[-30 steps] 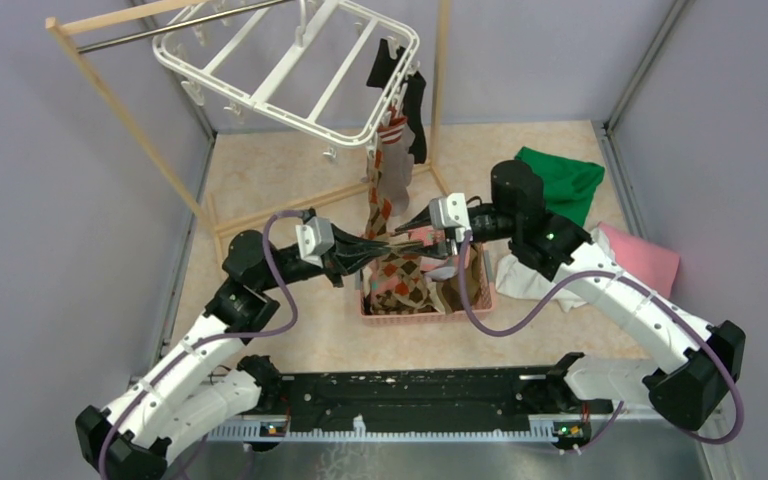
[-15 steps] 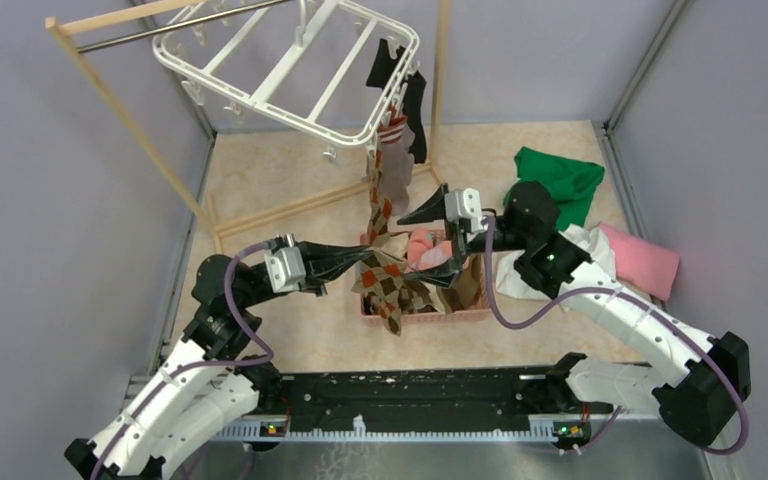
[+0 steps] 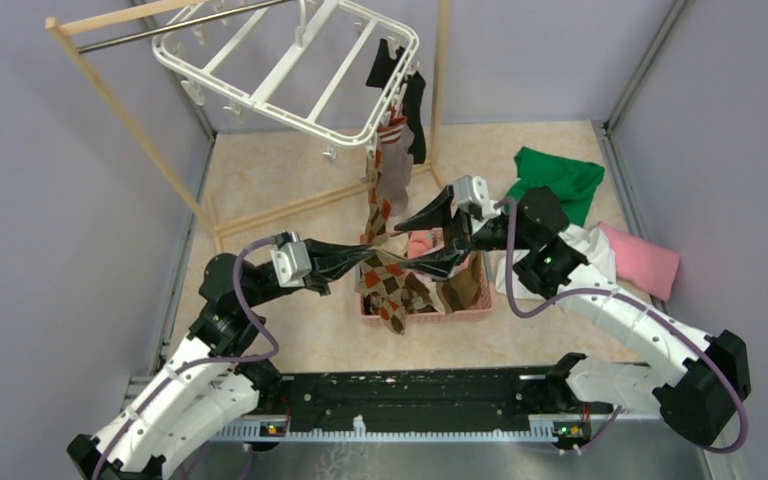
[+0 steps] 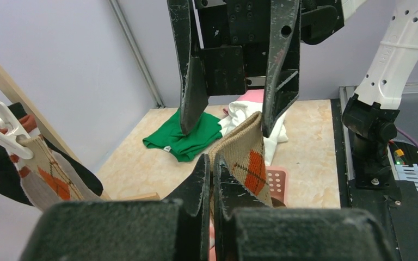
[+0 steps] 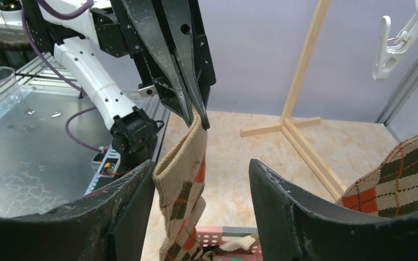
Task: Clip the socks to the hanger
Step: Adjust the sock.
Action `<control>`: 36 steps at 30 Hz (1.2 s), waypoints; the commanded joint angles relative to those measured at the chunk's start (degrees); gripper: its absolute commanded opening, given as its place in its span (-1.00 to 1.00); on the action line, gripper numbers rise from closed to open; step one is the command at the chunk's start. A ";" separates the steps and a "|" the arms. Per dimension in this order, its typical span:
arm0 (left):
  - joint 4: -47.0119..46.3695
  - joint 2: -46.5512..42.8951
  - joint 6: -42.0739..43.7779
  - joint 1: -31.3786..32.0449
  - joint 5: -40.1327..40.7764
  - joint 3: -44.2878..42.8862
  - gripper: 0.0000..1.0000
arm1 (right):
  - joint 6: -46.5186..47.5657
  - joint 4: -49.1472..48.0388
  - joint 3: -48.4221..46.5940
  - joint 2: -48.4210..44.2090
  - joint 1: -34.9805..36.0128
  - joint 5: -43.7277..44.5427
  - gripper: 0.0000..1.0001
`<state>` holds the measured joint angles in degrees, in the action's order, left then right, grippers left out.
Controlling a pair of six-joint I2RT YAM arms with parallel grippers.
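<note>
**While Left Holds Sock, Right Jaws Stand Unclosed**

As seen from above, the hanger [image 3: 260, 103] hangs tilted from the rack [image 3: 130, 125] at far left. Hung socks [image 3: 390, 170] are clipped at its right corner, and the clips on its near edge look free.

The left gripper [image 3: 365, 252] is clenched on the upper edge of an argyle sock [image 3: 395, 290]. The sock's foot hangs above the basket [image 3: 450, 312]. It sits mid-table, below the hanger and well apart from it.

The right gripper [image 3: 412, 243] faces the left one with jaws parted, straddling the raised cuff and grasping nothing. In the right wrist view the cuff lies against one finger [image 5: 136, 201], while the other stands clear. Cloths [image 3: 560, 180] lie further right, uninvolved.

Risks noted:
- **Thin pinch:** the cuff is off-centre between the right jaws, so closing now may catch only its edge, and the sock could slip free at handover.
- **Finger strike:** the two grippers' fingertips are very near, so a small misalignment could bring them into contact.
- **Snag on lowering:** the foot hangs above the basket's contents, so lowering it may catch another item.
- **Hung socks:** these hang close above the working point and could be knocked on the way up
</note>
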<state>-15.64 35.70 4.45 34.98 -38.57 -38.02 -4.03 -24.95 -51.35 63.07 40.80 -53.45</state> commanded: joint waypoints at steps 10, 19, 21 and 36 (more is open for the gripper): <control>-10.05 -1.38 -4.36 0.11 1.13 1.41 -1.00 | -3.34 -6.05 1.07 0.83 2.74 3.02 0.06; -11.71 -1.48 -4.36 0.17 1.76 2.07 -1.00 | -4.36 -9.60 1.38 1.40 2.88 3.93 -0.33; -12.03 -1.43 -6.04 0.15 1.70 2.08 -1.00 | -4.74 -10.21 1.59 1.52 2.88 3.82 -0.35; -11.91 -1.87 -6.73 0.16 3.22 2.33 -1.00 | -6.24 -13.55 1.87 1.97 2.89 2.12 -1.00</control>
<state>-24.40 34.59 -1.50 34.98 -36.32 -35.94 -9.37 -34.76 -49.39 65.01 43.03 -50.63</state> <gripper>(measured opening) 0.012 0.018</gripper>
